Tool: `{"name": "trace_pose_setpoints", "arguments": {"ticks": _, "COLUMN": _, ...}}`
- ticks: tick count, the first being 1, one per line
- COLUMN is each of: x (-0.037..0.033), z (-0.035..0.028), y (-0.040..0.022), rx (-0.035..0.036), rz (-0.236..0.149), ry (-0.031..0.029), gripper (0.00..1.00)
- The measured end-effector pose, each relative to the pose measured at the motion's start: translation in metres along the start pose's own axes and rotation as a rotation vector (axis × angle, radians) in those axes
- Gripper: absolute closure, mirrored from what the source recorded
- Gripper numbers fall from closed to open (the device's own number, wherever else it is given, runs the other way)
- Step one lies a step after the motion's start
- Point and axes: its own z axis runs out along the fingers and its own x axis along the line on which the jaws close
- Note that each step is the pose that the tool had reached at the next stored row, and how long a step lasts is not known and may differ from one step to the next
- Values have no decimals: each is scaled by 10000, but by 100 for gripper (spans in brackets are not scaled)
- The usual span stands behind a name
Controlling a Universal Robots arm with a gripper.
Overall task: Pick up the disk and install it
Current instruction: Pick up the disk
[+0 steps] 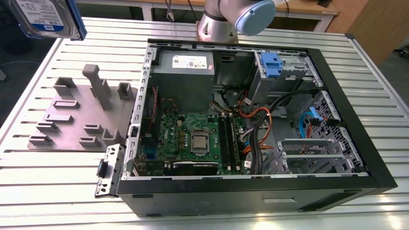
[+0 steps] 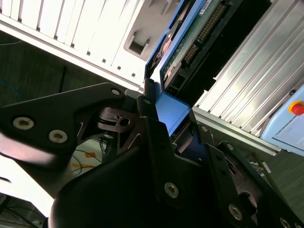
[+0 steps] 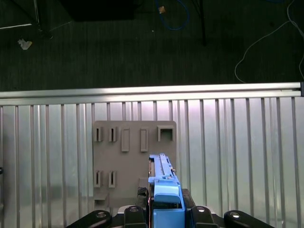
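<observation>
The disk [image 1: 46,17], silver with a blue-and-white label and a blue frame, hangs high in the air at the exterior view's upper left, above the table's far corner. In the first wrist view the disk [image 3: 164,187] stands on edge between my black fingers, over the grey holder plate [image 3: 134,147]. My gripper [image 3: 164,211] is shut on the disk's blue frame. The second wrist view shows the disk's blue frame and green circuit board [image 2: 191,43] clamped in my gripper [image 2: 167,124].
An open black computer case [image 1: 357,143] lies on the slatted metal table [image 1: 51,182], with a motherboard, cables and a drive bay holding a blue clip [image 1: 271,64]. The grey holder plate [image 1: 76,120] with upright posts sits beside the case. The arm's base [image 1: 221,21] stands behind it.
</observation>
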Motion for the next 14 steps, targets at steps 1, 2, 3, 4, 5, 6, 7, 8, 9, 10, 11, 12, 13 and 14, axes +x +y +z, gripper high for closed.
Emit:
{"name": "trace_pose_setpoints", "arguments": {"ticks": 1, "x": 0, "z": 0, "y": -4, "rx": 1, "rz": -1, "ry": 0, "gripper": 64}}
{"name": "trace_pose_setpoints", "arguments": {"ticks": 2, "x": 0, "z": 0, "y": -7, "rx": 1, "rz": 0, "ry": 0, "gripper": 64}}
{"name": "trace_pose_setpoints", "arguments": {"ticks": 3, "x": 0, "z": 0, "y": -11, "rx": 1, "rz": 0, "ry": 0, "gripper": 64}}
{"name": "trace_pose_setpoints", "arguments": {"ticks": 4, "x": 0, "z": 0, "y": -15, "rx": 0, "rz": -1, "ry": 0, "gripper": 64}}
{"name": "trace_pose_setpoints", "arguments": {"ticks": 5, "x": -1, "z": 0, "y": -19, "rx": 1, "rz": 0, "ry": 0, "gripper": 64}}
{"name": "trace_pose_setpoints", "arguments": {"ticks": 6, "x": -1, "z": 0, "y": -23, "rx": 0, "rz": 0, "ry": 0, "gripper": 64}}
{"name": "trace_pose_setpoints", "arguments": {"ticks": 7, "x": -1, "z": 0, "y": -27, "rx": 0, "rz": 0, "ry": 0, "gripper": 64}}
{"name": "trace_pose_setpoints", "arguments": {"ticks": 8, "x": -1, "z": -1, "y": -31, "rx": 0, "rz": 0, "ry": 0, "gripper": 64}}
{"name": "trace_pose_setpoints", "arguments": {"ticks": 9, "x": -2, "z": 0, "y": -35, "rx": 1, "rz": 0, "ry": 0, "gripper": 64}}
{"name": "trace_pose_setpoints", "arguments": {"ticks": 10, "x": -2, "z": 0, "y": -39, "rx": 1, "rz": 0, "ry": 0, "gripper": 64}}
{"name": "trace_pose_setpoints", "arguments": {"ticks": 11, "x": -2, "z": 0, "y": -43, "rx": 1, "rz": 0, "ry": 0, "gripper": 64}}
{"name": "trace_pose_setpoints", "arguments": {"ticks": 12, "x": -2, "z": 0, "y": -47, "rx": 0, "rz": 0, "ry": 0, "gripper": 64}}
{"name": "trace_pose_setpoints", "arguments": {"ticks": 13, "x": -2, "z": -1, "y": -51, "rx": 0, "rz": -1, "ry": 0, "gripper": 64}}
{"name": "trace_pose_setpoints", "arguments": {"ticks": 14, "x": -3, "z": -1, "y": -55, "rx": 0, "rz": 0, "ry": 0, "gripper": 64}}
